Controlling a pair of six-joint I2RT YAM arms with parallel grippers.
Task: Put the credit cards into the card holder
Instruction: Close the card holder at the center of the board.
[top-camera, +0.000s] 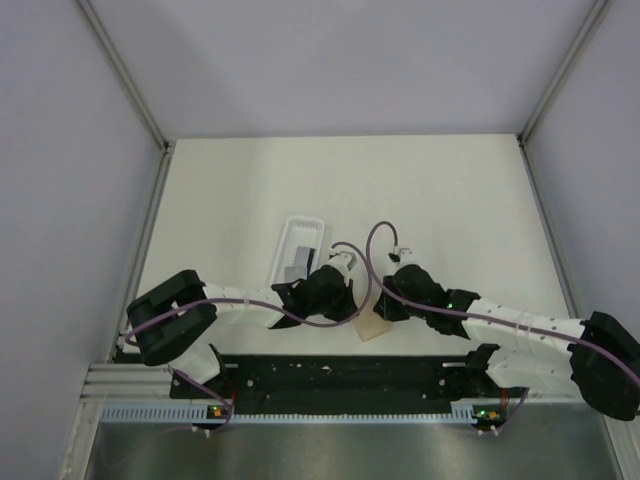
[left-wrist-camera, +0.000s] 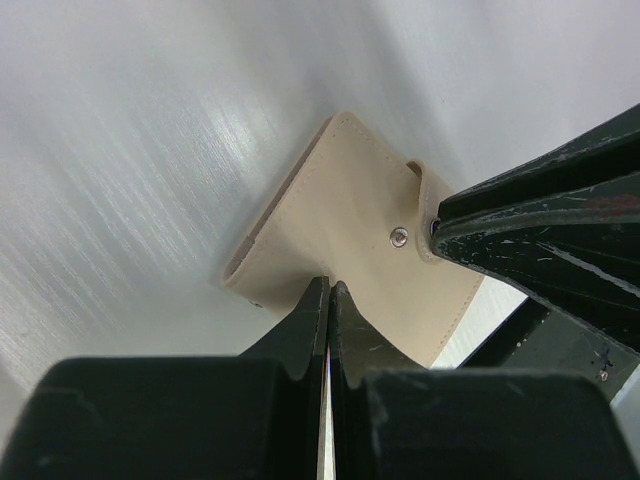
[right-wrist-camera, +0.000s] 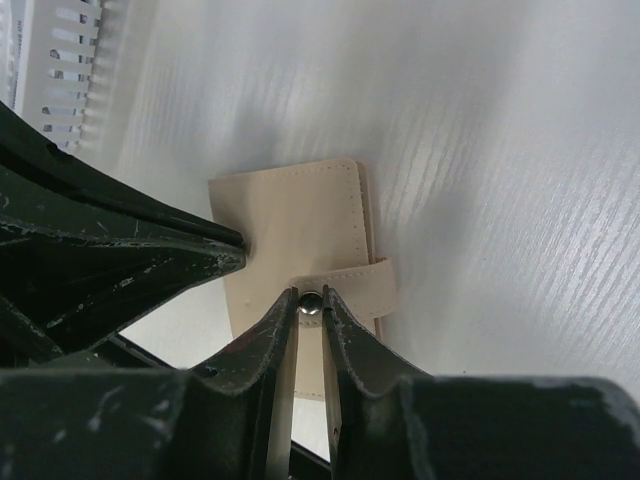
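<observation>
Card holder: right hand pinches tab; left hand pinches edge; overhead hides both.

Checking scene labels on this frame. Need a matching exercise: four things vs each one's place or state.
Things:
1. card holder
2. credit cards
3. left gripper
4. right gripper

Place or state:
A. at the snap tab
B. in the clear tray
C. tan, folded closed
D. at the holder's edge opposite the tab

Pairs: 1-C, 2-B, 3-D, 4-A
</observation>
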